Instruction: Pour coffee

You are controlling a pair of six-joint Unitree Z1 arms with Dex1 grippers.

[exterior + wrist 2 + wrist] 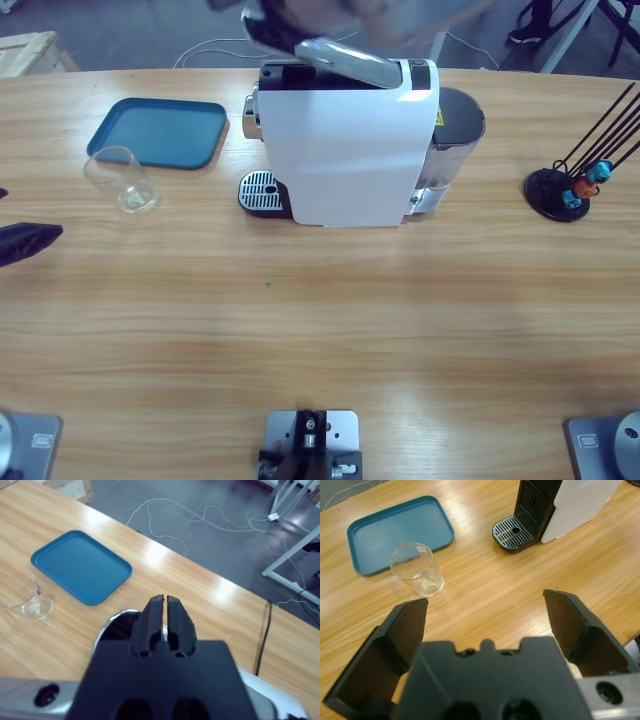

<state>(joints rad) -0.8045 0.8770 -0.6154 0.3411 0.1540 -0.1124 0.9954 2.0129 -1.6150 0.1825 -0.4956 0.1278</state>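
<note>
Coffee, the pale liquid the task names, we could not make out for certain: the small clear glass tumbler (122, 179) showed only a faint glint at its base in each view. It stood upright on the long wooden table (320, 330), just below the flat blue rectangular plastic tray (158, 132) with rounded corners, apart from it.

At the far left edge of the high view we saw only the dark tips of the left gripper (485, 617), the rest cut off; its wrist view showed the two black jaws spread wide with nothing between them, the tumbler lying ahead and somewhat to one side.

Right of the tumbler, at the back middle of the table, stood the white box-shaped coffee machine (345, 145), with a round black slotted drip grille (260, 190) at its left foot and a grey cylindrical tank (458, 130) at its right. The right gripper (165, 600) hovered above the machine's top, its jaws pressed together on nothing; in the high view the silver arm (330, 50) there was blurred and partly cropped.

Far right we saw a round black stand with thin black rods (575, 180), holding small orange and blue capsules (588, 180), too small to detail.
</note>
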